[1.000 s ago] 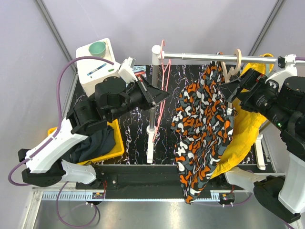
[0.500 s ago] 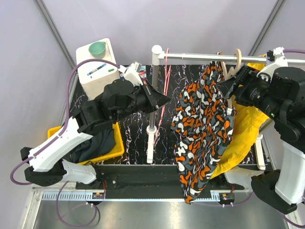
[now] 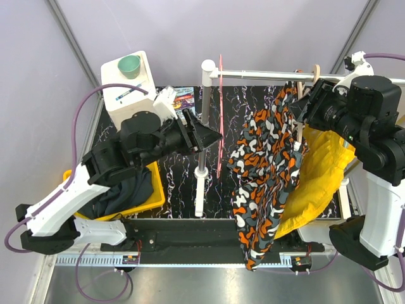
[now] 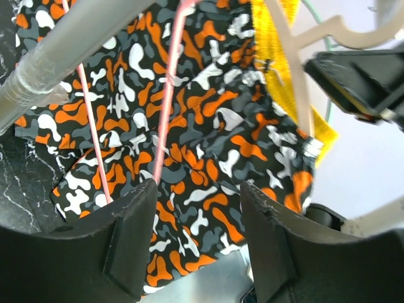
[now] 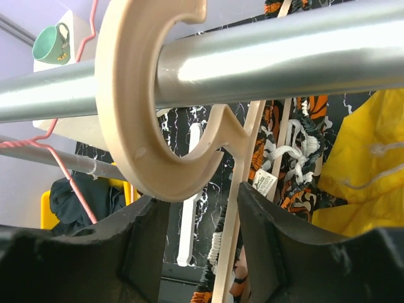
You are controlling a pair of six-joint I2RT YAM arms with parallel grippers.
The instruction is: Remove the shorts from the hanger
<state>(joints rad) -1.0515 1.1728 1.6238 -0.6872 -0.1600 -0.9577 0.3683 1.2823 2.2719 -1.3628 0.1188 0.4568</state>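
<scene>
On the shiny metal rail [image 3: 253,74], the orange, grey and white blotchy shorts [image 3: 266,164] hang long and crumpled from a pale wooden hanger [image 5: 136,107]. The right claw [image 5: 201,196] is open by the hanger's neck. The left claw [image 4: 199,189] is open, holding nothing.

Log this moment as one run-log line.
step: shorts removal, not done | shorts: hanging from beige hanger on rail | left hand: open, empty | right hand: open, at hanger hook
</scene>
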